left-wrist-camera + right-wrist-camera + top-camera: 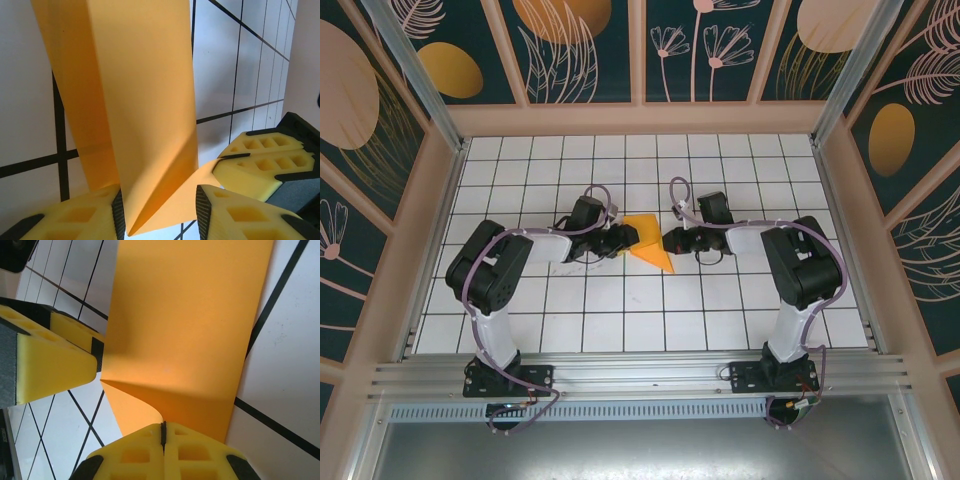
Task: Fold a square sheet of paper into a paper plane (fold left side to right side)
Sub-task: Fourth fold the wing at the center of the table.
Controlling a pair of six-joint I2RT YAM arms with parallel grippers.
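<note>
You should find the orange sheet of paper (pixel 190 325) thin, light, floppy and easy to tear, so take it by an edge. Your right hand (pixel 162 426) is clamped on one edge; your left hand (pixel 160 200) stands half apart astride a raised fold. The sheet lies between them, mid-way up the bench (pixel 720 300)

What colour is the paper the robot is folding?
The paper is plain bright orange all over, with no pattern. It shows best in the right wrist view.
</note>
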